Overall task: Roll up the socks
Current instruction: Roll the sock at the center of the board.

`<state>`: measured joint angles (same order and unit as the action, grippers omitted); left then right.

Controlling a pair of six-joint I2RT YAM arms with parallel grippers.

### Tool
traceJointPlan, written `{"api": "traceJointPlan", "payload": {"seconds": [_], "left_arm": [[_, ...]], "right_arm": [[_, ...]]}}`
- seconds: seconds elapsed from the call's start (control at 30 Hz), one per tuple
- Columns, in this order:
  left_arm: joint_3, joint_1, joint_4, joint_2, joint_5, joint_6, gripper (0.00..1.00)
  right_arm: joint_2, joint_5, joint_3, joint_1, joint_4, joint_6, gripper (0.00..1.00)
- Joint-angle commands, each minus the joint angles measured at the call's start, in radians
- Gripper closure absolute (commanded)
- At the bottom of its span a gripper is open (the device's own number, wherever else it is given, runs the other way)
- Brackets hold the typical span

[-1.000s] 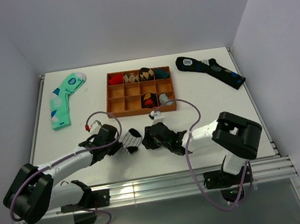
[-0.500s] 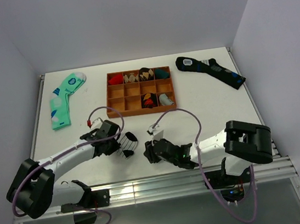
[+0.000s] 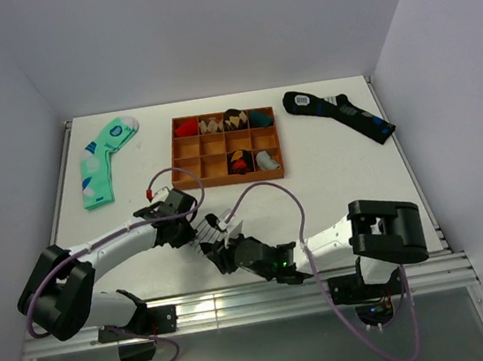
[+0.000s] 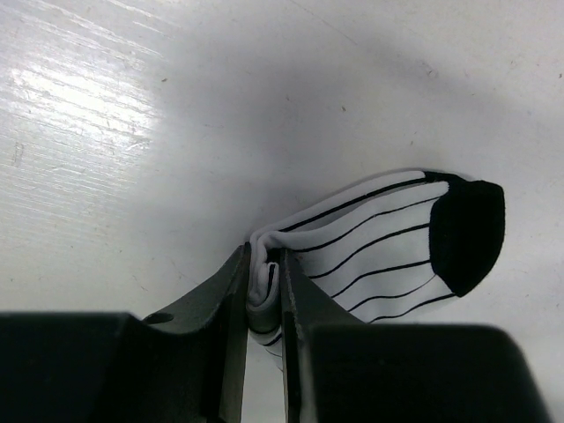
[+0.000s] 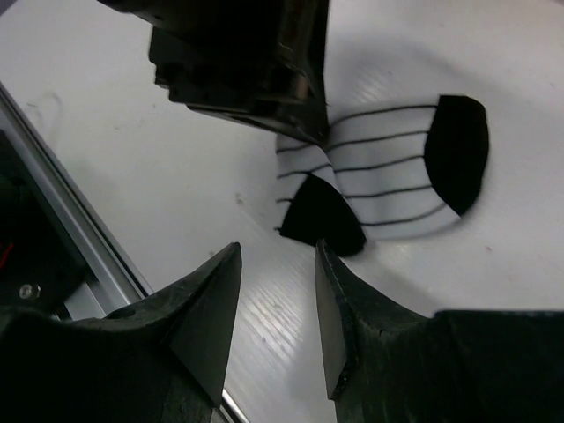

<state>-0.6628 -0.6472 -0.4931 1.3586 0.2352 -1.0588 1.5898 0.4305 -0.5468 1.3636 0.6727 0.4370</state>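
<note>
The sock (image 4: 388, 238), white with thin black stripes and black toe and heel, lies folded on the white table. My left gripper (image 4: 264, 262) is shut on a bunched white fold at the sock's near end. From above, the sock (image 3: 214, 231) shows just right of the left gripper (image 3: 193, 230). My right gripper (image 5: 278, 250) stands open with nothing between its fingers, a little short of the sock's black heel patch (image 5: 322, 216). In the top view the right gripper (image 3: 222, 253) sits just on the near side of the sock.
A wooden compartment tray (image 3: 185, 155) holding rolled socks stands at the back centre. A mint green sock (image 3: 101, 161) lies at the back left, a long black sock (image 3: 339, 112) at the back right. The metal rail (image 3: 265, 295) runs along the near edge, close under the right gripper.
The right arm has swung left and nearer the table's front edge, and its jaws have widened. The left gripper has held the sock nearly in place, still shut on it.
</note>
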Motion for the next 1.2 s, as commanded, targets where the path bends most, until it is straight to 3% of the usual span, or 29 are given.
{"api": "traceJointPlan", "payload": {"seconds": [0.0,0.4,1.17], "left_arm": [[-0.024,0.003,-0.029,0.013,-0.033,0.020,1.00],[-0.008,0.008,-0.002,0.014,-0.068,0.029,1.00],[0.011,0.021,0.033,0.022,-0.119,0.028,1.00]], "right_arm": [[0.067,0.053,-0.064,0.015,0.115,-0.058,0.53],[0.177,0.087,-0.137,0.017,0.149,-0.119,0.51],[0.323,0.096,-0.139,0.006,0.228,-0.049,0.51]]}}
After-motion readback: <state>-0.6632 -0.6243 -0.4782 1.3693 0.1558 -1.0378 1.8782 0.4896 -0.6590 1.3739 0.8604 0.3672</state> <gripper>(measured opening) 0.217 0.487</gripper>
